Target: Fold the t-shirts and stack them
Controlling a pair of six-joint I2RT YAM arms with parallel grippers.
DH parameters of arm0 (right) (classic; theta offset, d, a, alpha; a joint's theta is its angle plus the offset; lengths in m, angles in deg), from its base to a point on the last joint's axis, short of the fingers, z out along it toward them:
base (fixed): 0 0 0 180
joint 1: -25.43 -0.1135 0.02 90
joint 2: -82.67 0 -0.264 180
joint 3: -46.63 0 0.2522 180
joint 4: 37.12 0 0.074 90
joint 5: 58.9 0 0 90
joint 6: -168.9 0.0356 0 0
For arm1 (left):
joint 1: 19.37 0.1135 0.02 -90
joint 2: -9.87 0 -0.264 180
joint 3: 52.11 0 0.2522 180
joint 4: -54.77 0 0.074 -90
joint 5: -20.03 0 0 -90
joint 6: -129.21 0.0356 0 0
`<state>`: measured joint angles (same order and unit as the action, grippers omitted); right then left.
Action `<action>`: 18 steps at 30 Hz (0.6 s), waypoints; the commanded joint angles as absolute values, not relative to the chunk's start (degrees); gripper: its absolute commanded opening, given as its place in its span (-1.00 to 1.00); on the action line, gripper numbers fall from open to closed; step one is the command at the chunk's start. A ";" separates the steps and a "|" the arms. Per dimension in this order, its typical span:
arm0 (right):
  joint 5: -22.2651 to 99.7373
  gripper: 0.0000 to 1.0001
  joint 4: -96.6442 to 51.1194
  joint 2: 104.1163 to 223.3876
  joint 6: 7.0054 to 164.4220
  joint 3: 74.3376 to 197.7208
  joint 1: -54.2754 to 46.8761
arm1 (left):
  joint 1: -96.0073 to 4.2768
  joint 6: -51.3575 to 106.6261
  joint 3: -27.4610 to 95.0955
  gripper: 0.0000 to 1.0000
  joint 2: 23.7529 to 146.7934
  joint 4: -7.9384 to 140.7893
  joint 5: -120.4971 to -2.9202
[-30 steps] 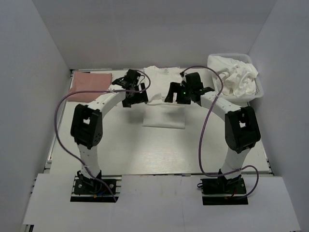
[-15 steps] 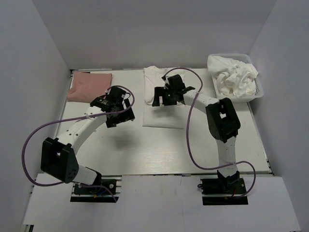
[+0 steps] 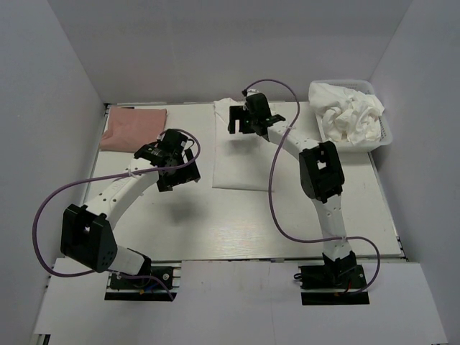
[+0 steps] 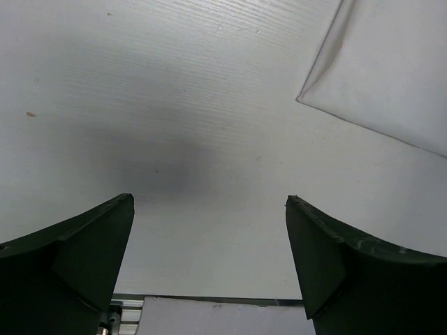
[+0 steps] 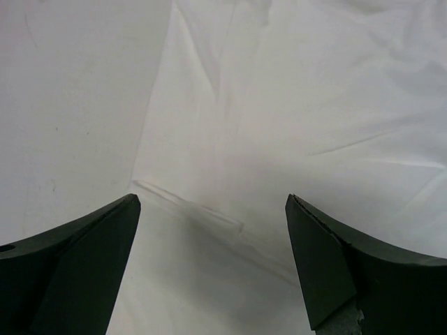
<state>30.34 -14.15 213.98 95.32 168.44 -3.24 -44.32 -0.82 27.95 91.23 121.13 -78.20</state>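
A white t-shirt (image 3: 244, 154) lies partly folded on the table's middle back. A folded pink t-shirt (image 3: 133, 128) lies at the back left. My right gripper (image 3: 243, 121) is open and empty, hovering over the white shirt's far part; the shirt's folds (image 5: 279, 125) fill the right wrist view. My left gripper (image 3: 176, 171) is open and empty over bare table left of the white shirt. The shirt's near left corner (image 4: 377, 77) shows at the upper right of the left wrist view.
A white basket (image 3: 386, 141) holding crumpled white t-shirts (image 3: 352, 115) stands at the back right. White walls enclose the table on the left, back and right. The table's near edge (image 4: 209, 300) shows in the left wrist view.
Both grippers have let go of the white shirt. My left arm swung left and nearer, off the shirt. My right gripper moved left and farther, over the shirt's far part.
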 commanded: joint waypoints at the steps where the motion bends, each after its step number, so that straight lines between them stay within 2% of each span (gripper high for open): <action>1: 26.95 0.81 -14.66 208.91 95.86 168.62 -1.72 | -44.41 0.71 29.94 0.98 90.72 119.16 -76.39; 3: 27.75 0.81 -14.39 203.45 96.13 164.83 -1.47 | -44.41 0.72 29.94 0.98 92.39 118.02 -75.68; 4: 28.80 0.81 -14.48 201.34 96.39 157.24 -1.38 | -45.02 1.33 29.42 0.98 93.09 116.01 -74.64; 6: 28.37 0.81 -14.92 191.62 97.52 150.78 -1.03 | -45.55 2.03 29.41 0.98 95.72 113.89 -72.71; 9: 29.15 0.81 -15.71 179.84 101.30 130.86 -0.15 | -45.56 3.09 29.41 0.98 99.07 108.36 -66.21; 12: 35.92 0.81 -16.24 172.08 102.36 119.52 1.08 | -45.56 4.58 29.41 0.98 103.11 102.75 -60.66; 14: 39.44 0.81 -13.43 170.31 103.16 117.01 1.61 | -45.56 4.59 29.41 0.98 106.44 101.23 -59.42; 17: 41.73 0.81 -12.19 170.03 103.33 111.30 2.57 | -45.56 5.20 30.73 0.78 109.70 99.74 -58.81; 18: 42.34 0.81 -12.46 170.82 103.42 110.24 3.18 | -45.56 5.20 30.73 0.65 111.62 98.69 -58.02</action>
